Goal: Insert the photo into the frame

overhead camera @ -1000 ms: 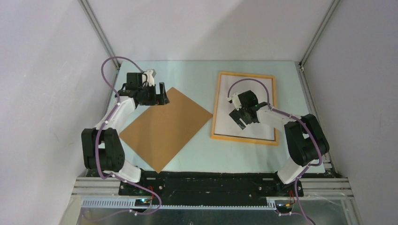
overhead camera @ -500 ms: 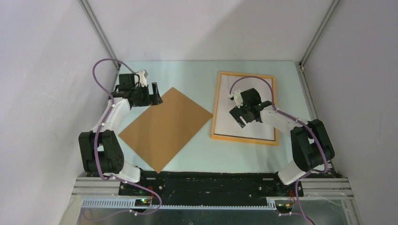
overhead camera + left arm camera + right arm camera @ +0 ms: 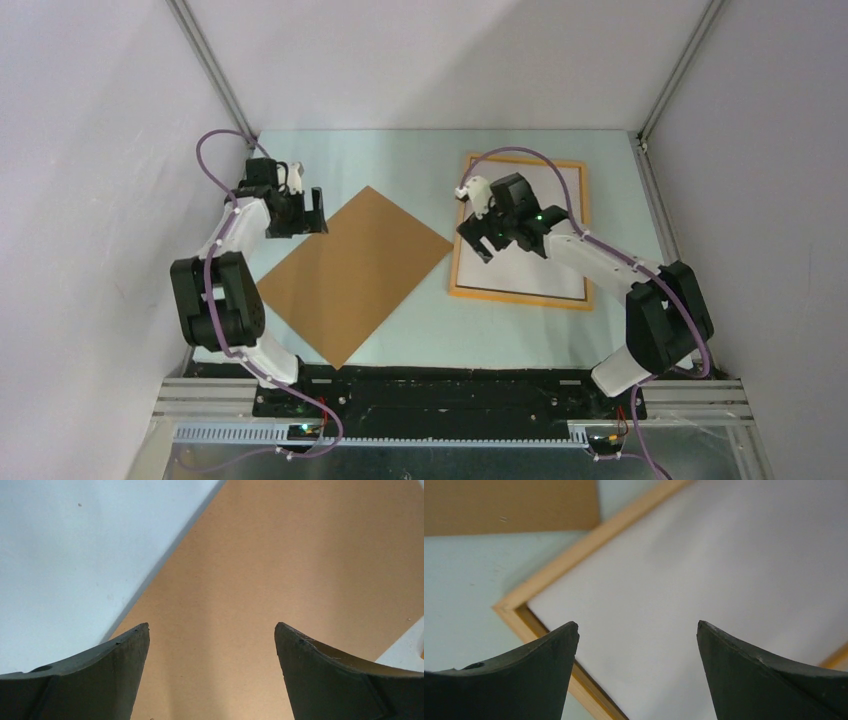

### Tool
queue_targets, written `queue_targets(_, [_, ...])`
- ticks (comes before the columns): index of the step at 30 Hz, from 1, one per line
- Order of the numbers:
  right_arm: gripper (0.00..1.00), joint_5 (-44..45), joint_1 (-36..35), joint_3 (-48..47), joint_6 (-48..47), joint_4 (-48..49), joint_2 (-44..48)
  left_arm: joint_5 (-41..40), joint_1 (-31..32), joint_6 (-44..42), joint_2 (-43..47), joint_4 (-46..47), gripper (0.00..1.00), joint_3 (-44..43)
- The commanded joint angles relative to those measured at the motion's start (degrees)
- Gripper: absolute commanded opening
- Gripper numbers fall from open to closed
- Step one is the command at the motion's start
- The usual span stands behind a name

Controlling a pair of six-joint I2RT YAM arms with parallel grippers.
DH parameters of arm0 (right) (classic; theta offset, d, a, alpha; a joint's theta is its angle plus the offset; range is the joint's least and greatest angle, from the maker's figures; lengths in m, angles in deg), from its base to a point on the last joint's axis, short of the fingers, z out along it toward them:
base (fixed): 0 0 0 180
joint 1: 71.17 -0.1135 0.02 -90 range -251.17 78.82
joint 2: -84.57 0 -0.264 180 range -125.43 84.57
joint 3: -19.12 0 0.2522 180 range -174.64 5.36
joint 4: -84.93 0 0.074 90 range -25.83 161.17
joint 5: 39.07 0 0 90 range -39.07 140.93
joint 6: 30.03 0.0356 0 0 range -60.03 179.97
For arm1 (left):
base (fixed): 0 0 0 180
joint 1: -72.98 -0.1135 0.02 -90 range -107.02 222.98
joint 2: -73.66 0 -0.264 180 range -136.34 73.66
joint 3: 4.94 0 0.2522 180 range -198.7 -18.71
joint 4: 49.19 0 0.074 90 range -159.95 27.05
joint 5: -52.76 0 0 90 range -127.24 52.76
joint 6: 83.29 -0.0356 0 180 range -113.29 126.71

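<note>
The photo (image 3: 535,275) lies white back up inside the frame (image 3: 520,298), at about 3 o'clock on the table (image 3: 400,160), so the printed side faces down and I cannot tell which end is the picture's top. Next in size, the board (image 3: 350,275) sits turned like a diamond at about 8 o'clock of the table's centre, its 3 o'clock corner touching the frame's rail. Frame and photo share one long axis, running from 12 to 6 o'clock with the near end swung slightly toward 7. A dark line shows along the sheet's 6 o'clock edge, so it may not be fully bedded there. The left gripper (image 3: 212,627) hangs spread wide over the board's 10 o'clock edge, holding nothing. The right gripper (image 3: 637,625), jaws also apart and empty, hovers above the frame's 9 o'clock rail, with one frame corner in its wrist view. The step in hand looks like going to the board, away from the sheet. Seating the sheet would go best with a light downward touch near that rail, pressing straight down and not sideways, so the paper settles flat without buckling or sliding the frame.
</note>
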Motion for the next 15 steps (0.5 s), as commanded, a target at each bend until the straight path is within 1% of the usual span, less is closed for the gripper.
queue_targets(1, [0.92,-3.03,-4.43,-4.17,0.10,2.77,-3.84,0.73,-2.03,-1.84,-3.42,-4.21,1.00,-4.02])
queue_targets(8, [0.92,1.71,-11.90,-7.73,-2.24,4.96,-12.12,-1.38,-2.92,-2.15,-7.16,-4.72,1.00,-5.12])
queue_targets(15, [0.92,7.52,-14.20,-8.98,-3.97,5.38,-17.86,-1.73,-3.54,-3.08,-8.76,-5.03,1.00,-5.65])
